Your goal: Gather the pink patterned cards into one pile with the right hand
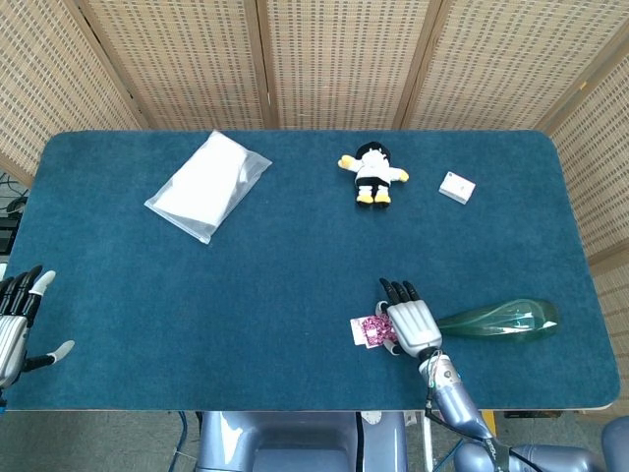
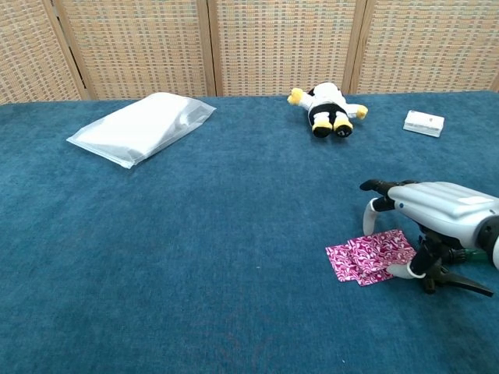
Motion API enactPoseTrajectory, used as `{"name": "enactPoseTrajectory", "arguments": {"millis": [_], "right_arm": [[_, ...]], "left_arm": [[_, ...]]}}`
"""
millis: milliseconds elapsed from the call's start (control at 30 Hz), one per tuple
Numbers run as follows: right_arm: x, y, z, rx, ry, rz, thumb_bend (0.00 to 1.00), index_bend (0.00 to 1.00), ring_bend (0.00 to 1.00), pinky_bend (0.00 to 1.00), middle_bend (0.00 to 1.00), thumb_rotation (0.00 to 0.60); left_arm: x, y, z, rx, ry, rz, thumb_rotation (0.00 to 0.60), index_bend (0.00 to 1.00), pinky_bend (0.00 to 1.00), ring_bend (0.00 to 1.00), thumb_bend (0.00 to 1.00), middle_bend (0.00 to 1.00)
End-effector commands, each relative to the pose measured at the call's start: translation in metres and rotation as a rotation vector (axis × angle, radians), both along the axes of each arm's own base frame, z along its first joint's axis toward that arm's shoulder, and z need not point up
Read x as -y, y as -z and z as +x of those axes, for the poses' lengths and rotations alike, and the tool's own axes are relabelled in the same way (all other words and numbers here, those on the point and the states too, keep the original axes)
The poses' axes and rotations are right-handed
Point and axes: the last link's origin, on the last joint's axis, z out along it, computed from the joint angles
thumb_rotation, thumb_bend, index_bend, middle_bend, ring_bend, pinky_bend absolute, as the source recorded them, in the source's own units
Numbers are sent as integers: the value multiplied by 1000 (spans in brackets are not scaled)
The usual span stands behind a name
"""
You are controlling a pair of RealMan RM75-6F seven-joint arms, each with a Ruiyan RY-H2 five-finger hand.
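The pink patterned cards (image 2: 368,256) lie overlapped in one small heap on the blue table, near its front right; in the head view the cards (image 1: 370,330) show left of the hand. My right hand (image 2: 427,212) arches over their right side, fingers spread, fingertips and thumb resting on the top card; seen from above, the right hand (image 1: 411,320) covers only the heap's right edge. My left hand (image 1: 20,320) hangs open at the table's front left corner, holding nothing.
A green spray bottle (image 1: 499,319) lies just right of my right hand, its black trigger (image 2: 446,276) beside the cards. A clear plastic bag (image 1: 208,184) sits far left; a plush penguin (image 1: 372,174) and a small white box (image 1: 456,186) sit at the back.
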Motion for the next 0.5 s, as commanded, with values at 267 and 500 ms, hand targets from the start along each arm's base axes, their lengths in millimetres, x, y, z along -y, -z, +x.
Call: {"name": "enactPoseTrajectory", "arguments": {"millis": [267, 500], "right_arm": [[-1, 4, 1, 1, 8, 6, 311, 569, 0, 0, 0, 600], [1, 7, 2, -10, 14, 3, 283, 556, 0, 0, 0, 600]], "left_arm": [[0, 0, 0, 1, 0, -1, 600, 0, 0, 0, 0, 0], [0, 0, 0, 1, 1, -1, 600, 0, 0, 0, 0, 0]]}}
